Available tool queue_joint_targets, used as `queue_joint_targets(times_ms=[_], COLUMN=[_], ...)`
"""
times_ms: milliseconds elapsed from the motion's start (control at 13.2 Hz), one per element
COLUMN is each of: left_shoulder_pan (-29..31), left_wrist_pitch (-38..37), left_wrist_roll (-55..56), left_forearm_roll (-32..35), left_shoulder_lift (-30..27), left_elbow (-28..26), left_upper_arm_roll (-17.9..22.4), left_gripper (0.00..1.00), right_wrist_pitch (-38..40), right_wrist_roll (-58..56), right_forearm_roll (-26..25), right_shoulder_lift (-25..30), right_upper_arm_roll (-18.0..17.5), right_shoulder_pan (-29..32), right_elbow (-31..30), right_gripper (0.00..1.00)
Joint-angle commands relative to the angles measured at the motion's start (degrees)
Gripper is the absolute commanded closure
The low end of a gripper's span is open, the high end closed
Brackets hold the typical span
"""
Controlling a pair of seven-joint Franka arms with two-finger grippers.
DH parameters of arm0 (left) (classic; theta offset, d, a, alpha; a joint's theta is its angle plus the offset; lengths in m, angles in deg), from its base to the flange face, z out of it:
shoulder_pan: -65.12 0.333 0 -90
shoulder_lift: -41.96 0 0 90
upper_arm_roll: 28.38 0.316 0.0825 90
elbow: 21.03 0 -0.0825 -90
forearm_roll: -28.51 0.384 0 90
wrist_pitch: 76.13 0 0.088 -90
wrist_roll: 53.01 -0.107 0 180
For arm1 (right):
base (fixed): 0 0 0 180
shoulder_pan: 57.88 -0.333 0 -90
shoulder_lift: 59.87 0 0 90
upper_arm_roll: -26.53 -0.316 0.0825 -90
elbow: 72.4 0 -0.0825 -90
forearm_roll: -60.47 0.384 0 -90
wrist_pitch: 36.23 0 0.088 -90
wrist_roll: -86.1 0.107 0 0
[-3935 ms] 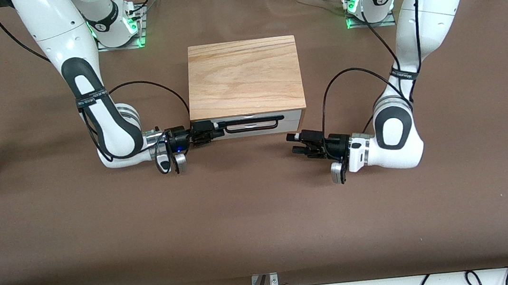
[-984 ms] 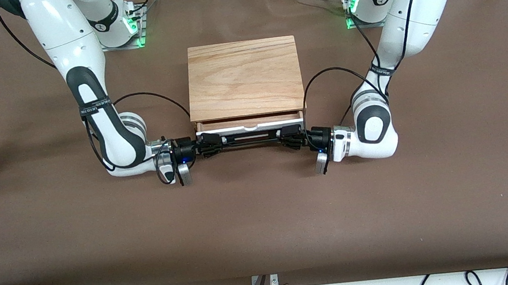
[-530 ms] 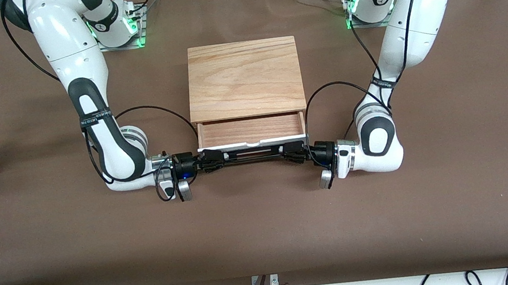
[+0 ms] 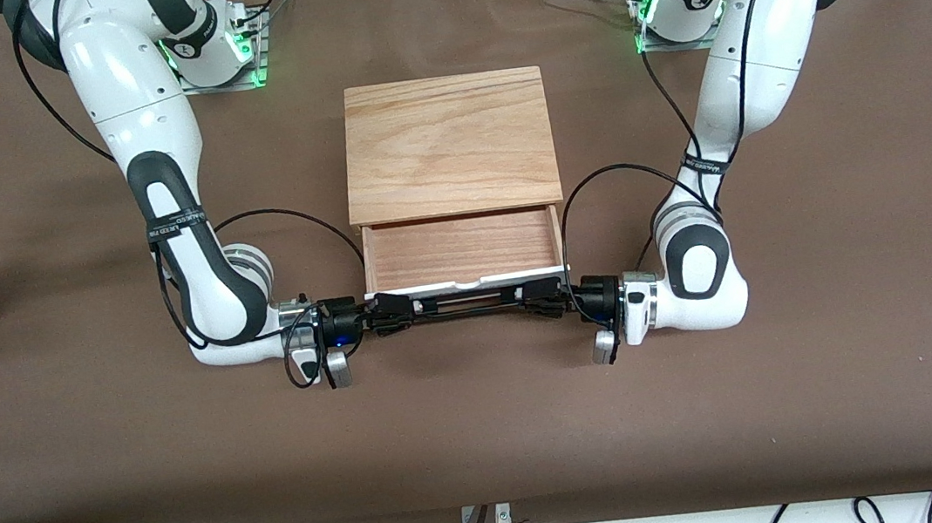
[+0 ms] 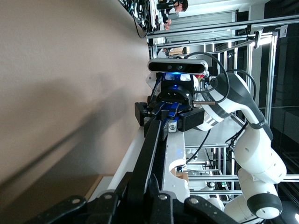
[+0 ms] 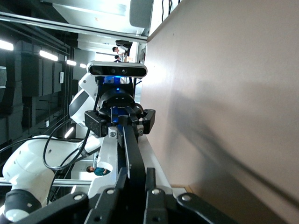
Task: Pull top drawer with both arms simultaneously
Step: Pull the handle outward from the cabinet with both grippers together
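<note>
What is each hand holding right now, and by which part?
Both grip the top drawer by its black wire handle: the right hand is shut on the end toward the right arm, the left hand on the end toward the left arm.

No legible text on anything shown.

I count two arms on my rig: the left arm (image 4: 748,80) and the right arm (image 4: 156,156). Each carries one gripper, so two in all: the left gripper (image 4: 542,296) and the right gripper (image 4: 391,312). I see one wooden cabinet (image 4: 448,142), with one top drawer (image 4: 462,250) showing, and that drawer has one black handle (image 4: 466,303). There is one table (image 4: 486,435) under it all. Two green-lit bases stand along its edge, one (image 4: 219,57) per arm.
</note>
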Motion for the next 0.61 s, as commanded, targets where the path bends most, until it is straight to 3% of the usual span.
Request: queue_joint_targets(times_ms=[0,530], left_shoulder_pan=[0.9,0.1], left_wrist_pitch=[4.4,6.9], left_wrist_roll=[6.1,6.1], left_forearm_roll=[-1.6,-1.7], left_shoulder_lift=[3.1,4.5], left_elbow=[9.0,11.4], left_upper_arm_roll=[1.5,1.6], left_gripper=[0.92,0.93], right_wrist_pitch=[-3.3,-6.1], right_wrist_roll=[1.4,1.3], right_forearm_roll=[2.2,2.1], right_shoulder_lift=[-1.6,-3.5], right_upper_arm_roll=[-0.6,-0.7], right_shoulder_pan=[1.4,1.4], right_elbow=[5.5,6.7], right_gripper=[1.0,1.0])
